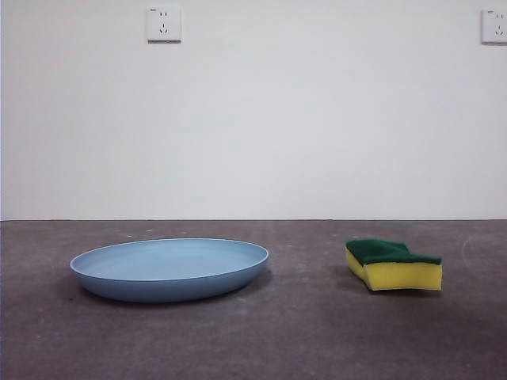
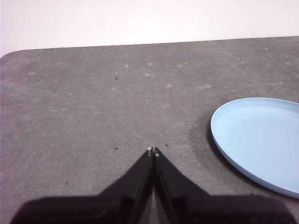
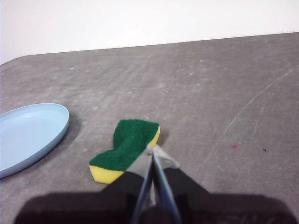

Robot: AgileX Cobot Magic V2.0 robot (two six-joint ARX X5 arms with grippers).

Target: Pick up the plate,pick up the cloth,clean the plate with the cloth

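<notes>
On the grey tabletop the wide, shallow light-blue plastic plate lies flat, well apart from the yellow foam sponge with its green scouring top. The left hand hovers beside the plate, pressed together; the right hand, apparently above the sponge, likewise.

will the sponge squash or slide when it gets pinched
The sponge looks like soft yellow foam, so it will probably compress under a pinch. Its wavy waist may help the right end effector seat. Small and likely light, it might skid on the table.
</notes>
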